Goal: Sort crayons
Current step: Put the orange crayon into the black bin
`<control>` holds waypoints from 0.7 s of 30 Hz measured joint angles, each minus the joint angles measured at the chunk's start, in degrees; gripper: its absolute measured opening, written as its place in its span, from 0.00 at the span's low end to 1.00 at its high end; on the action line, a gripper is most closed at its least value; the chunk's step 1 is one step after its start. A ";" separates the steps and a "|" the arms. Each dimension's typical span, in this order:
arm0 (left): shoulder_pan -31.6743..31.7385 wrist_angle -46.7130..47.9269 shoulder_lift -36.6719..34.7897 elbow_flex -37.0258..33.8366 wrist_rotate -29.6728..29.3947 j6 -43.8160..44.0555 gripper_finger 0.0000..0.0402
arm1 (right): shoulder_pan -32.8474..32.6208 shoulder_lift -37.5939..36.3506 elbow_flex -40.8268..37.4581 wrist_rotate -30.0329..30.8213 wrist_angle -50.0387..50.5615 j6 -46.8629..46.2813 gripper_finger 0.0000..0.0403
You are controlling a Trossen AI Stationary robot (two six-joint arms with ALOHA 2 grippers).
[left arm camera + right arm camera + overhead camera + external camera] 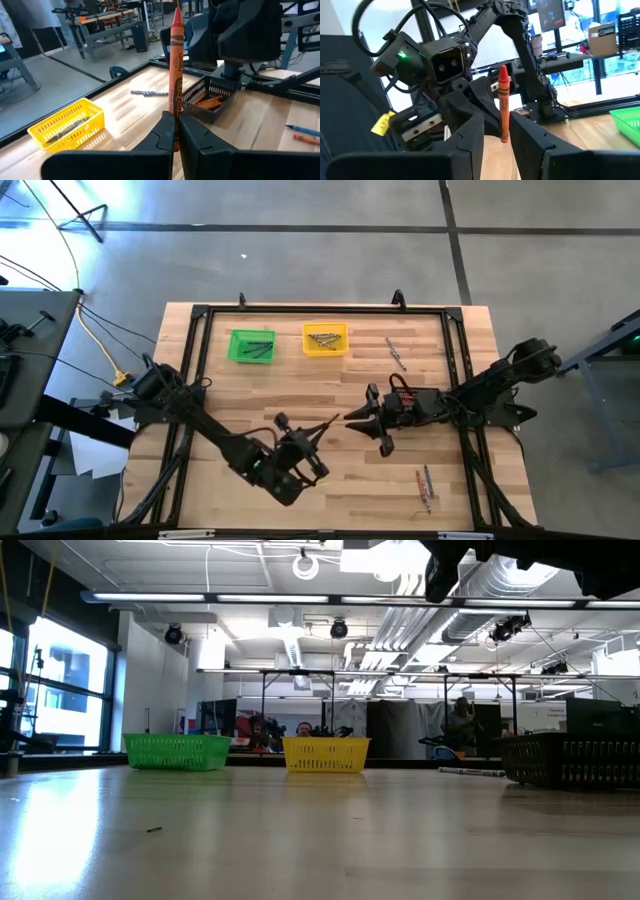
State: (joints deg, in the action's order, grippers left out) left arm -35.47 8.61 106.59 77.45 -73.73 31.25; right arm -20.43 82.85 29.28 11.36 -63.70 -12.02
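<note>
Currently the left gripper (176, 131) clamps an orange-red crayon (175, 75) upright near mid-table, facing the right gripper (497, 136), whose parted fingers point at the crayon without reaching it. A misaligned handover could drop it short of the black bin (212, 95).

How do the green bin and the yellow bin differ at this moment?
The green bin is green and sits nearer the table's left side; the yellow bin is yellow and sits to its right. The green bin holds dark sticks; the yellow bin's look greyish. Both are small open mesh bins side by side along the far edge.
</note>
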 joint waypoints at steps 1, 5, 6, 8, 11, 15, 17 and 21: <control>0.17 -0.59 0.00 0.00 0.02 -0.71 0.00 | 0.00 0.00 0.00 0.25 0.03 -0.28 0.22; 0.93 -2.74 0.00 0.00 0.27 -3.24 0.00 | 0.00 -0.02 0.00 0.79 0.13 -1.01 0.22; 1.18 -2.86 0.00 0.00 0.79 -3.34 0.00 | 0.00 0.00 0.00 1.73 0.12 -1.01 0.22; 1.78 -2.96 0.00 0.00 2.09 -3.39 0.00 | 0.00 0.00 0.00 3.31 0.09 -0.99 0.22; 2.69 -3.37 0.00 0.00 3.57 -3.41 0.00 | 0.00 0.00 0.00 3.87 0.09 -0.77 0.22; 3.92 -4.05 0.00 0.00 4.90 -4.08 0.00 | 0.00 0.00 0.01 5.07 0.09 -0.56 0.22; 4.47 -4.95 0.00 0.00 6.01 -5.15 0.00 | 0.00 0.00 0.02 5.13 0.08 -0.56 0.22; 5.36 -7.22 0.00 0.00 8.74 -7.55 0.00 | 0.02 0.00 0.02 5.11 0.04 -0.38 0.22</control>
State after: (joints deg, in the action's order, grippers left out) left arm -30.11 1.39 106.59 77.45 -64.99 23.70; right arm -20.40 82.85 29.30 16.47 -63.66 -12.40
